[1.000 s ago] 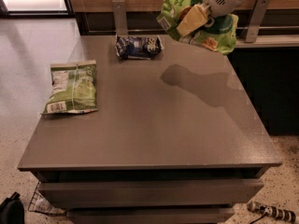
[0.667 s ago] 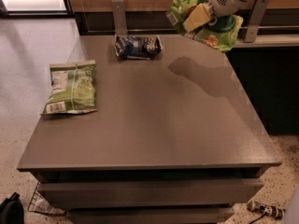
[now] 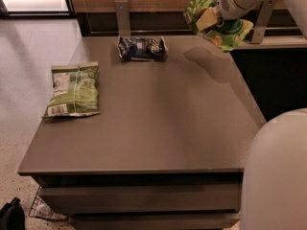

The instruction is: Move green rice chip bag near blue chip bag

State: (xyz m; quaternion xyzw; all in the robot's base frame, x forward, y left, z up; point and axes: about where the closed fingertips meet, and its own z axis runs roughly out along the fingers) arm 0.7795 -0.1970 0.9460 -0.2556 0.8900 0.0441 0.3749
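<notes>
The green rice chip bag (image 3: 225,32) is bright lime-green and hangs in the air above the table's far right corner. My gripper (image 3: 207,19) is shut on its upper left part and holds it clear of the table top. The blue chip bag (image 3: 142,48) is small and dark navy with white markings. It lies flat at the far edge of the grey table (image 3: 153,119), to the left of the held bag and well apart from it.
A flatter pale-green bag (image 3: 73,90) with a white label lies at the table's left edge. Two metal posts (image 3: 123,17) stand behind the far edge. A white robot part (image 3: 276,171) fills the lower right corner. A dark counter runs along the right.
The gripper has carried the green rice chip bag a little down and to the right. Both bags on the table have stayed where they were.
</notes>
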